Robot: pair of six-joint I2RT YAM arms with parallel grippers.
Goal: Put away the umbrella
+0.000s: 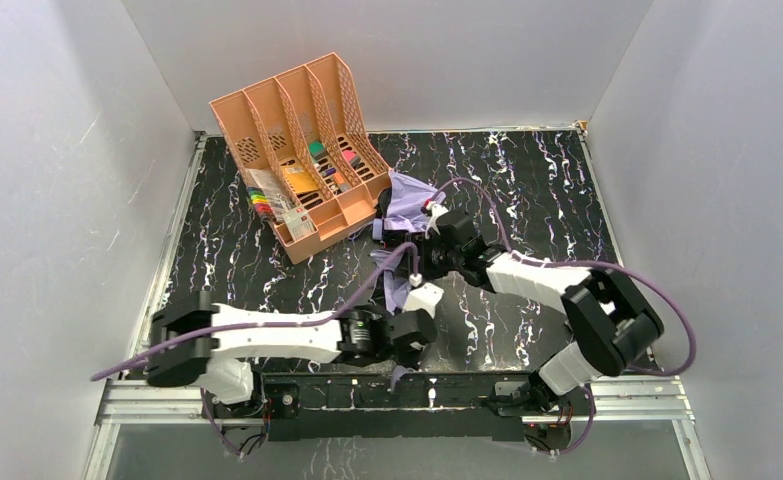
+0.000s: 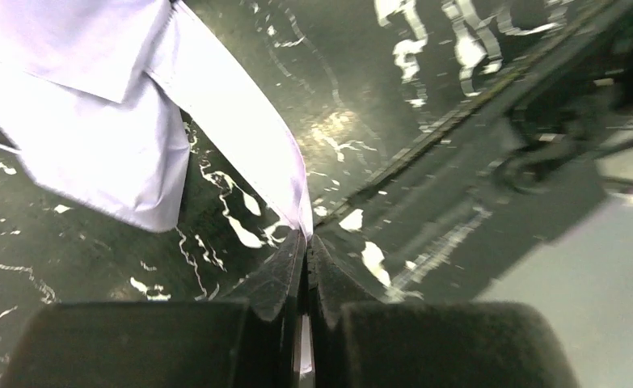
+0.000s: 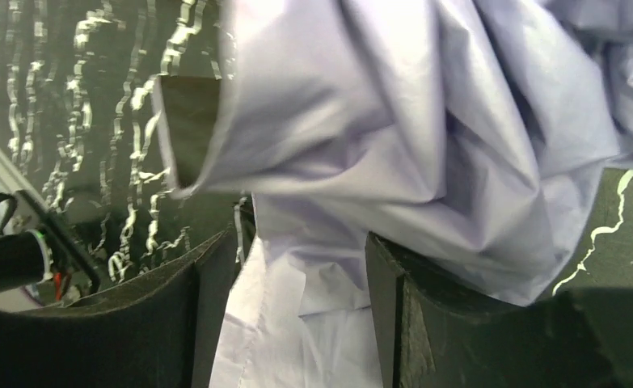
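At the left of the tabletop [image 1: 527, 190], towards the back, a peach file organiser [image 1: 235, 128] is standing at an angle, with small coloured items [image 1: 312, 180] sitting in its low front compartments. In front of it, the left arm is reaching across the near side of the black marbled surface towards the middle.

The left gripper [image 2: 305, 242] is closing fully on the strap [image 2: 240, 121]. In the left wrist view, its two dark fingers are pressing together with only the thin lavender band showing between them. From that pinch the strap is running up and away to a wider flap of the same fabric, which is hanging just above the tabletop.

The umbrella [image 1: 407, 200] is lying in the middle of the tabletop, just to the right of the organiser's front corner, as a crumpled lavender bundle. Whether it is touching the organiser cannot be told. Its shaft and handle are not showing clearly.

To the right, the right arm is bending in from the near right corner and meeting the bundle from that side. The right gripper [image 3: 303, 242] is standing open, its fingers [image 3: 426, 307] well apart. Loose folds of the fabric are hanging down between them, brushing the right-hand finger and leaving a narrow gap at the other, so nothing is being clamped.
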